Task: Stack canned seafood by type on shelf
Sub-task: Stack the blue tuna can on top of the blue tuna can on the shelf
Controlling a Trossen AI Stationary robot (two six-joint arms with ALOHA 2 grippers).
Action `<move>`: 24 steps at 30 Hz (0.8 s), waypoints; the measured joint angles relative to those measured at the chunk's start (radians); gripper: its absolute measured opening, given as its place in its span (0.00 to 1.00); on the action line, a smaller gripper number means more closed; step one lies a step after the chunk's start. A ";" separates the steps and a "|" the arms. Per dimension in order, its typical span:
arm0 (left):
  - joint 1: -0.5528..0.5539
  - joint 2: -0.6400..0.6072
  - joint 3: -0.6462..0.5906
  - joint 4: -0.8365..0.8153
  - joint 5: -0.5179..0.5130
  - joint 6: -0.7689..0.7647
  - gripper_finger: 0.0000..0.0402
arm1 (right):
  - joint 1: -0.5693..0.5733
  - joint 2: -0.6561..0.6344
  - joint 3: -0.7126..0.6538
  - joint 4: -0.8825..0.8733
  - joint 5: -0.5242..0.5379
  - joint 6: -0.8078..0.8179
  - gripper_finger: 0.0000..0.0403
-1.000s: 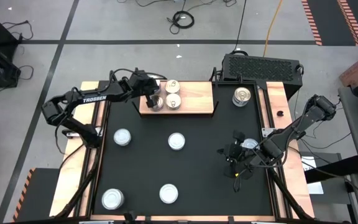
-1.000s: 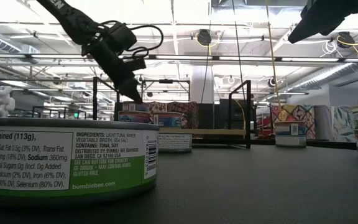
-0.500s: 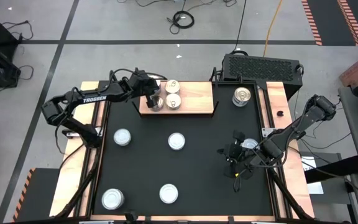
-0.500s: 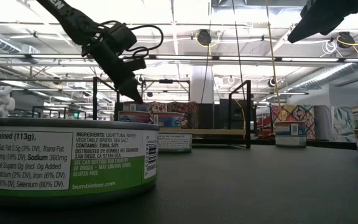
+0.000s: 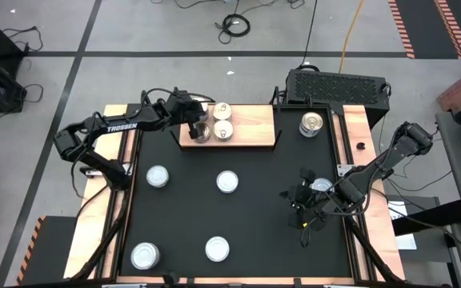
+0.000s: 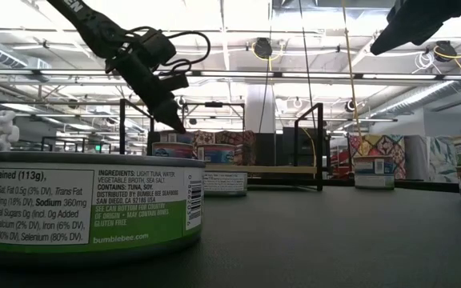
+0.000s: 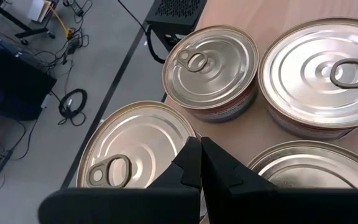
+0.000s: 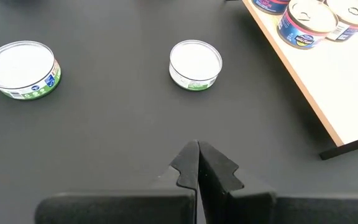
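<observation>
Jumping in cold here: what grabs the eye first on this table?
Several cans cluster at the left end of the shelf, with the left tool shut just above them. Five white-topped cans lie scattered on the black tabletop, the right tool shut over its right side.

Both arms are dark, near-black, built of slim tubular links joined by chunkier rounded joint housings; the left arm [image 5: 106, 128] carries white block lettering reading TROSSEN along its forearm link, beside the shelf [image 5: 250, 132]; thin black cables loop loosely over its wrist housing, seen in the low view as arcs above the left gripper [image 6: 169, 120]; that gripper's fingers are matte black, angular and tapering to blunt wedge tips; the right arm [image 5: 390, 156] shows the same dark finish with a bulbous elbow housing; black cables trail around the right gripper [image 5: 302, 210]; its fingers [image 8: 213, 165] are matte black with stepped, notched outer edges, rising from a flat black crossbar.
</observation>
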 joint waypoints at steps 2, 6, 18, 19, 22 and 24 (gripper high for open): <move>0.000 0.000 0.000 0.001 0.010 0.011 0.00 | 0.000 0.000 0.000 0.000 0.000 0.000 0.00; -0.001 0.001 0.000 0.003 0.015 0.012 0.00 | 0.000 0.000 0.000 0.000 0.000 0.000 0.00; -0.001 0.001 0.000 0.002 0.016 0.013 0.04 | 0.000 0.000 0.000 0.000 0.000 0.000 0.00; 0.000 0.001 0.000 0.002 0.016 0.013 0.05 | 0.000 0.000 0.000 0.000 0.000 0.000 0.00; 0.000 0.001 0.000 0.003 0.015 0.013 0.10 | 0.000 0.000 0.000 0.000 0.000 0.000 0.00; 0.000 0.001 0.000 0.003 0.016 0.013 0.13 | 0.000 0.000 0.000 0.000 0.000 0.000 0.00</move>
